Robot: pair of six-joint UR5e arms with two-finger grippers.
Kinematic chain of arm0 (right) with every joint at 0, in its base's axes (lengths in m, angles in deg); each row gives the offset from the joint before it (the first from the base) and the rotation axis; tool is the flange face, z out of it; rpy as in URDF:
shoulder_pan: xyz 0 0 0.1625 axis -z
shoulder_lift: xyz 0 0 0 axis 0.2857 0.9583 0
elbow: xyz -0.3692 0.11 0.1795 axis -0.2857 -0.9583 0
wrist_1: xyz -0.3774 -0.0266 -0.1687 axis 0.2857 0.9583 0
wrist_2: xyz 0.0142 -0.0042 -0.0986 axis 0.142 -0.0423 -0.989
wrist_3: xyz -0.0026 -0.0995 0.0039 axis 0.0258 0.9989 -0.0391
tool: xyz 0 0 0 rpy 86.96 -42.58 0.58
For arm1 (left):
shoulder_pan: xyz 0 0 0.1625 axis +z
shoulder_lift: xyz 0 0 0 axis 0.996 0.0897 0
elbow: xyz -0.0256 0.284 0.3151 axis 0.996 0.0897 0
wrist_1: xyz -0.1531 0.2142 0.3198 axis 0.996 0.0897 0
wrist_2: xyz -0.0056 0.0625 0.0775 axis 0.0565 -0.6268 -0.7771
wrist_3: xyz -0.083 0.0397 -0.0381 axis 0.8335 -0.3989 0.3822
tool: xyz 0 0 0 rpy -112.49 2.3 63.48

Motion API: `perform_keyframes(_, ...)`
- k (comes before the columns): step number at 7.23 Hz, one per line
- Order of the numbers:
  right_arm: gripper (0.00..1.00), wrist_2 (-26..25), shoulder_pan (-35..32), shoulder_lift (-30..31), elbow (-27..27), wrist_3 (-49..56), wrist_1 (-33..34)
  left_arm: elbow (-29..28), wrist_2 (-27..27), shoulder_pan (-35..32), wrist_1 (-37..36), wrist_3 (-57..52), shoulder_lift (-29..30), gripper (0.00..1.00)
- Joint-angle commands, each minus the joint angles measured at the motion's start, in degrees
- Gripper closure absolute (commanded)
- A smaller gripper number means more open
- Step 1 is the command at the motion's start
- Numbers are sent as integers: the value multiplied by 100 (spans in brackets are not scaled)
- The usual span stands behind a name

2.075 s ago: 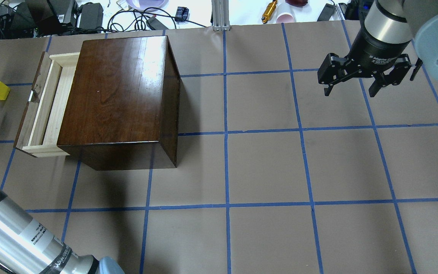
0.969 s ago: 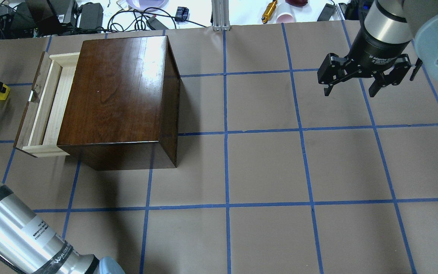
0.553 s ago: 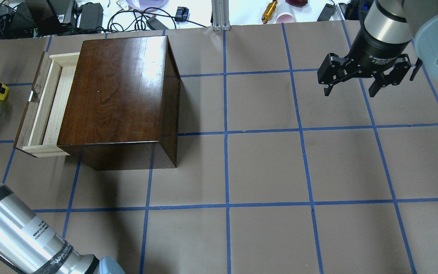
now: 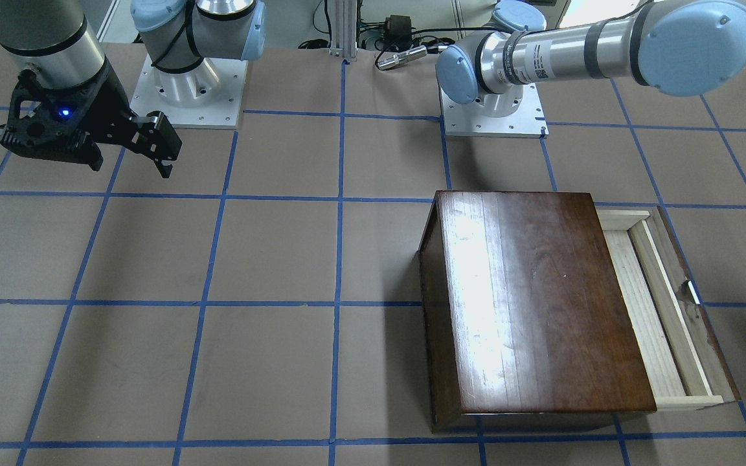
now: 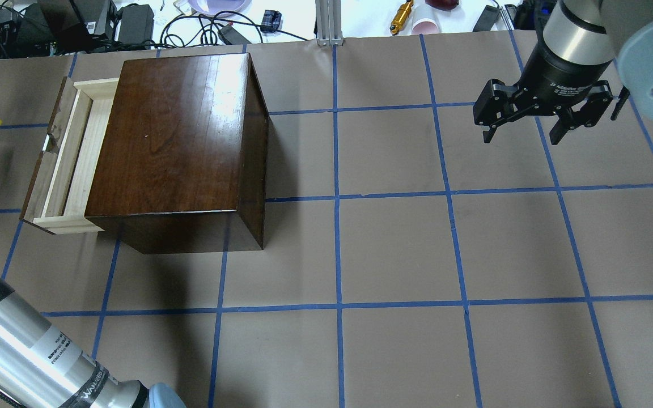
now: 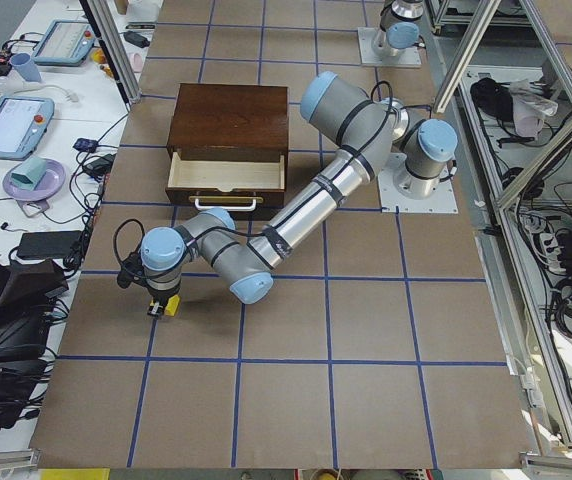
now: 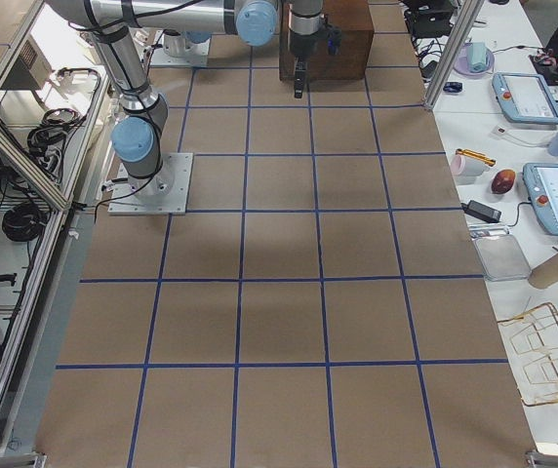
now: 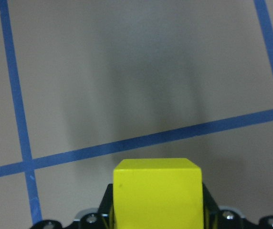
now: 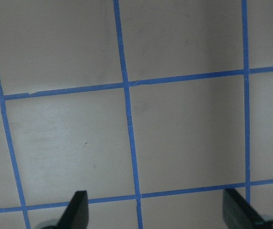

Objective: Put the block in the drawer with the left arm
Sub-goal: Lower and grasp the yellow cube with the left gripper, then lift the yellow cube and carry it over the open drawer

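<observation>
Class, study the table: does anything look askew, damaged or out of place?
Nothing stands out. The block sits squarely in the left gripper, the drawer is pulled open, and the right gripper hangs open.

The overhead view looks down from behind the robot, the front-facing one steeply down from across the table (image 4: 269, 259) toward its bases; both share the dark wooden box (image 5: 179, 141) and drawer (image 5: 71, 164). The side views sit high and far at opposite ends, the right one catching what seems that box at its top edge. Each wrist camera hangs close over the table, the left's with the yellow block (image 8: 156, 195) at its bottom.
</observation>
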Motion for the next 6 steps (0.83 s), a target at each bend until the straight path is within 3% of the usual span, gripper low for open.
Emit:
perform_keyframes(1,0,0,0,0,0,0,0,43,-70,-295,957,60,-787,100)
perform_keyframes(4,0,9,0,0,0,0,0,130,-88,-744,2452,1066,-1728,100)
perform_keyframes(6,0,9,0,0,9,0,0,506,-97,-1140,2737,1796,-2186,100)
